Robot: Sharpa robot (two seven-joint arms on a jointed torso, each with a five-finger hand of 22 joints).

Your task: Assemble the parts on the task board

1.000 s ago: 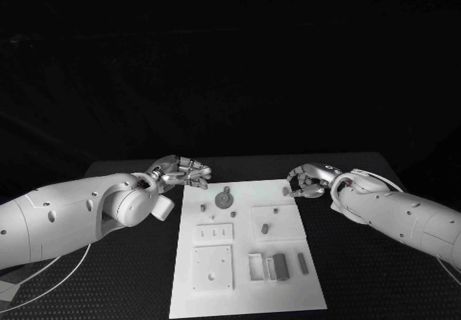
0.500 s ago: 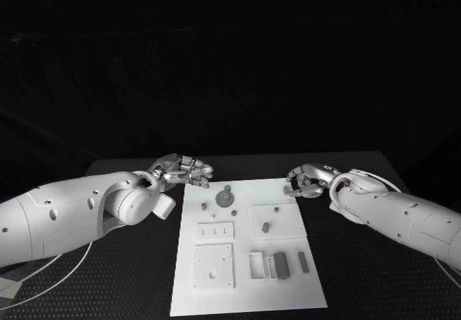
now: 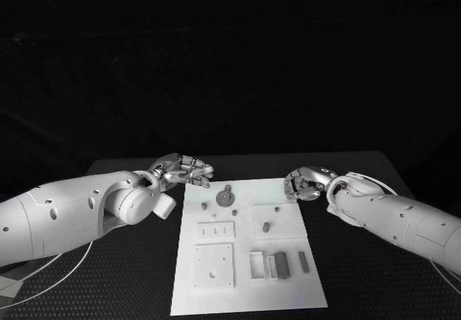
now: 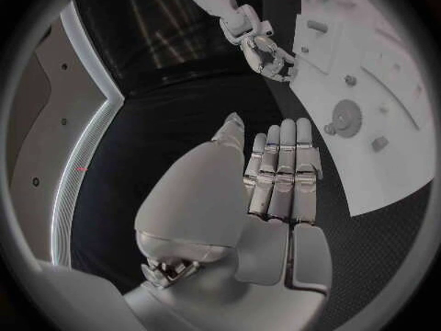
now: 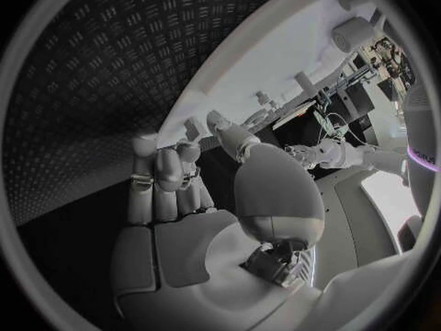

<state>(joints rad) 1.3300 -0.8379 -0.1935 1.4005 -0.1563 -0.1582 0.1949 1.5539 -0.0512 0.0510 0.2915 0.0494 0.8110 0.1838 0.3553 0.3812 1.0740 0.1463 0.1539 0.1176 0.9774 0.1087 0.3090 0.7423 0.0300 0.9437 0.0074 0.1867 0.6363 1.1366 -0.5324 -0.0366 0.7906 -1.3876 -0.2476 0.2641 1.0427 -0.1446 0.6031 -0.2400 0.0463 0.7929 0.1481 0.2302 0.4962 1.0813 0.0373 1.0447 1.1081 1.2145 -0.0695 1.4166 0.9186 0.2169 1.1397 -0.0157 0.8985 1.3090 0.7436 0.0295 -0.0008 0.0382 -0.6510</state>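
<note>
Head view, task board (image 3: pixel 245 293) between left robot hand (image 3: pixel 182 171), right robot hand (image 3: pixel 304 183), both empty, fingers apart.

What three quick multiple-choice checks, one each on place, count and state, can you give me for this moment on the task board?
1. Where is the round disc part?
A. far end of the task board
B. near end
C. off the board, on the table

2. How many slots mark the small square plate left of the board's middle?
A. one
B. three
C. six

3. What is the left robot hand holding?
A. the disc
B. a peg
C. nothing

Answers: 1 A, the disc lies between the two hands at the far end. 2 B, three short slots show in a row. 3 C, the left wrist view shows its fingers straight and its palm bare.
</note>
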